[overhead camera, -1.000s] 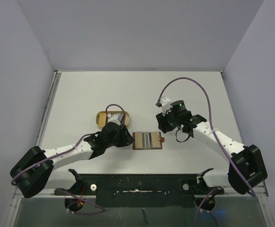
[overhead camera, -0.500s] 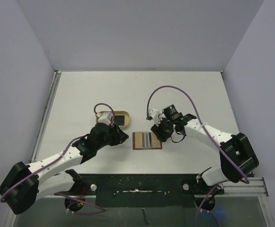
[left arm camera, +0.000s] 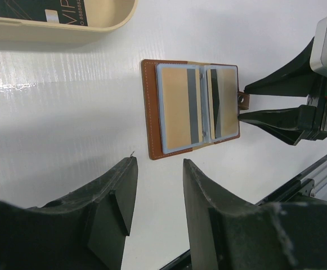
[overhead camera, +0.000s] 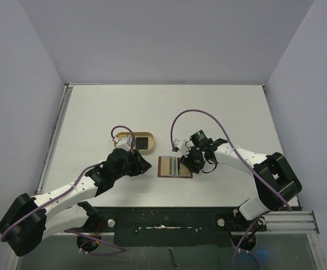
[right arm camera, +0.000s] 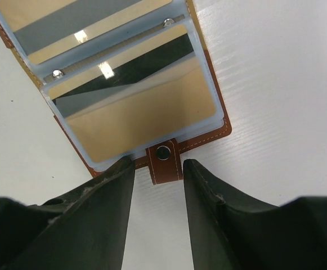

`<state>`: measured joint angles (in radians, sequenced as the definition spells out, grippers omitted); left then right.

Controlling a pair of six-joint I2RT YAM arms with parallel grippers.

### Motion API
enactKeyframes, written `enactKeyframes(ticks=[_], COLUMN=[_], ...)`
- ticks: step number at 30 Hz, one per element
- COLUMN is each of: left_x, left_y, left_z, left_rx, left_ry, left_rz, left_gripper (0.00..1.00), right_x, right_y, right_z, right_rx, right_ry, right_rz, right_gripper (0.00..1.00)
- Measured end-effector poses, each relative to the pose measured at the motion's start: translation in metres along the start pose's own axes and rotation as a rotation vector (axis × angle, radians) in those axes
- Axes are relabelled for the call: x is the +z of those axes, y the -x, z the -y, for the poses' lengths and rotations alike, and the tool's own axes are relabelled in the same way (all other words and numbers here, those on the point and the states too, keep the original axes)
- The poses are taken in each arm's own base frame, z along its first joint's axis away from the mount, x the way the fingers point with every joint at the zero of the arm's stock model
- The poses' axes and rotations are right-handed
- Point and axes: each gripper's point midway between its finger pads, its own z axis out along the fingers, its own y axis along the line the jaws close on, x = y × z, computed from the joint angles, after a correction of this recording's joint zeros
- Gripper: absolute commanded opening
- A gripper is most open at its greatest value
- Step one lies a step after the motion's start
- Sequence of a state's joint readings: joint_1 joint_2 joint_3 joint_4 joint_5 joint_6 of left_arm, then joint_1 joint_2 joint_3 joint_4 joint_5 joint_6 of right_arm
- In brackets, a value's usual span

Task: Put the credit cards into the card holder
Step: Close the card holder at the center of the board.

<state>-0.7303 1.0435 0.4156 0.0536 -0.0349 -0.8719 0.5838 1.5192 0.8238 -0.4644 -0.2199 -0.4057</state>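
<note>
The brown card holder (overhead camera: pixel 175 167) lies open on the table, its clear sleeves (left arm camera: pixel 188 104) showing tan cards with grey and dark stripes. A dark credit card (overhead camera: pixel 143 143) lies in the tan tray (overhead camera: pixel 120 136), seen again at the top left as the dark card (left arm camera: pixel 34 8). My left gripper (overhead camera: pixel 146 165) stands open and empty just left of the holder, its fingertips (left arm camera: pixel 130 163) short of the leather edge. My right gripper (right arm camera: pixel 157 163) is open at the holder's right edge, one finger (right arm camera: pixel 194 169) on each side of the snap tab (right arm camera: pixel 164 164).
The oblong tray's rim (left arm camera: pixel 67 34) sits behind and left of the holder. A black rail (overhead camera: pixel 169 216) runs along the table's near edge by the arm bases. Grey walls close in the left, back and right.
My right gripper has come down from beside the holder until its fingers straddle the snap tab. My left arm has swung, and its gripper has backed slightly left of the holder.
</note>
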Motion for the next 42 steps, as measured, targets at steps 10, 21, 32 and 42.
enactKeyframes(ticks=[10,21,32,42], left_x=[0.001,0.003,0.032,0.059], left_y=[-0.003,-0.011,-0.027,-0.021], left_z=[-0.005,-0.031,-0.038,-0.019], left_rx=[-0.012,-0.051,-0.061,-0.096], left_ry=[0.003,0.048,0.073,0.027], left_rz=[-0.013,-0.034,-0.125,-0.113], left_gripper=[0.43,0.5,0.5,0.5], right_x=[0.004,-0.006,-0.002,-0.003], right_y=[-0.001,0.024,0.025,0.042], right_z=[0.002,-0.012,-0.008,-0.003], right_rx=[-0.05,-0.102,0.034,0.083], right_ry=[-0.022,-0.085,-0.157,-0.187], right_rz=[-0.019,0.151,0.231,0.305], right_gripper=[0.17,0.06,0.07,0.07])
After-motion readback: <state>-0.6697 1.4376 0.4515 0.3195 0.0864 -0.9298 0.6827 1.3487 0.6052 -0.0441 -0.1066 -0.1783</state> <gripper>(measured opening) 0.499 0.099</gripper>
